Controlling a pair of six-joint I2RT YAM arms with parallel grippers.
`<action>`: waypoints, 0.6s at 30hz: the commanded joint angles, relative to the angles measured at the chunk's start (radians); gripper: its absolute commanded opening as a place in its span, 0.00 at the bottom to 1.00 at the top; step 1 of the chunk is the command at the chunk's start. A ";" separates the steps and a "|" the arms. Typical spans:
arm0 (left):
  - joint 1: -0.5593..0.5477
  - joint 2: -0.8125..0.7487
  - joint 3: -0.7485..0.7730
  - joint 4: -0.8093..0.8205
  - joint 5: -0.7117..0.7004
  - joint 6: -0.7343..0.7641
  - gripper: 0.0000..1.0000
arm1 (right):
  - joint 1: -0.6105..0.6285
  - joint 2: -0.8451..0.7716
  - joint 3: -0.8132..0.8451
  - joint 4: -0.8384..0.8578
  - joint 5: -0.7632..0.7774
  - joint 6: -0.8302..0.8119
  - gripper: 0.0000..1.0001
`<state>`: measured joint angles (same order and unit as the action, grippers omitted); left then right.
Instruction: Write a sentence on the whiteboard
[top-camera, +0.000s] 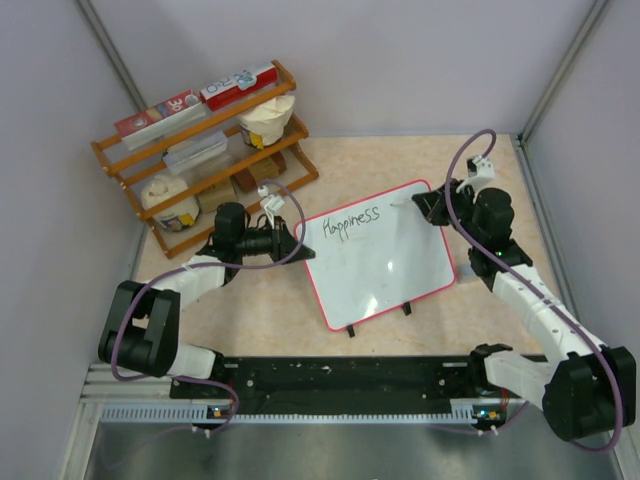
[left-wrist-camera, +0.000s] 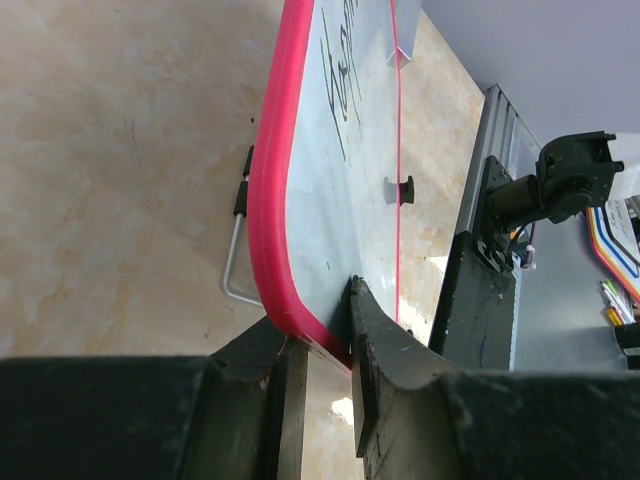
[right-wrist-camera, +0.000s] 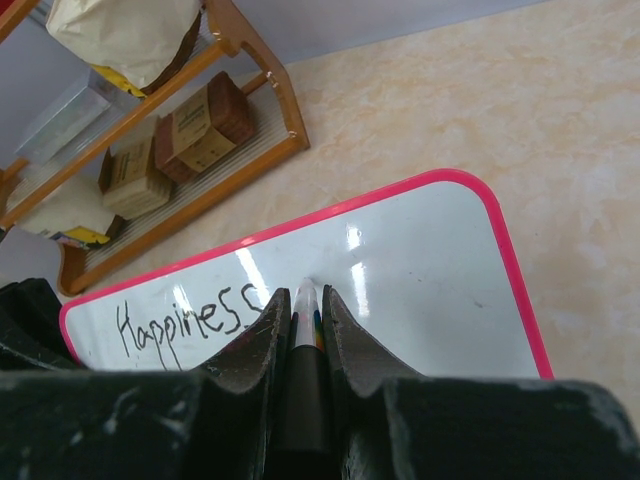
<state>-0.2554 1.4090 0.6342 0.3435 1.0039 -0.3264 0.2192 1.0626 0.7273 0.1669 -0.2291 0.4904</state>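
Observation:
The whiteboard (top-camera: 385, 265) lies tilted on the table, white with a red rim. The sentence (top-camera: 352, 222) reads "Happiness" in black near its top edge, also seen in the right wrist view (right-wrist-camera: 185, 322). My left gripper (top-camera: 298, 236) is shut on the board's left corner; the red rim (left-wrist-camera: 270, 220) sits between the fingers (left-wrist-camera: 325, 335). My right gripper (top-camera: 422, 204) is over the board's top right area, shut on a marker (right-wrist-camera: 307, 305). The marker's tip touches the white surface (right-wrist-camera: 430, 280) just right of the last "s".
A wooden rack (top-camera: 200, 140) with boxes, bags and packets stands at the back left, close to the left arm. A black rail (top-camera: 340, 375) runs along the near edge. Grey walls close in both sides. The board's wire stand (left-wrist-camera: 235, 265) sticks out underneath.

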 joint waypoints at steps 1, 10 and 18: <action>-0.027 0.008 -0.014 -0.043 -0.056 0.148 0.00 | -0.007 -0.027 -0.014 -0.001 0.014 -0.024 0.00; -0.028 0.004 -0.014 -0.044 -0.057 0.150 0.00 | -0.007 -0.061 -0.045 -0.020 0.011 -0.030 0.00; -0.028 -0.002 -0.018 -0.044 -0.059 0.150 0.00 | -0.007 -0.090 -0.058 -0.024 0.013 -0.030 0.00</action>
<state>-0.2558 1.4090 0.6342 0.3428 1.0023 -0.3264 0.2192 1.0004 0.6735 0.1333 -0.2287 0.4759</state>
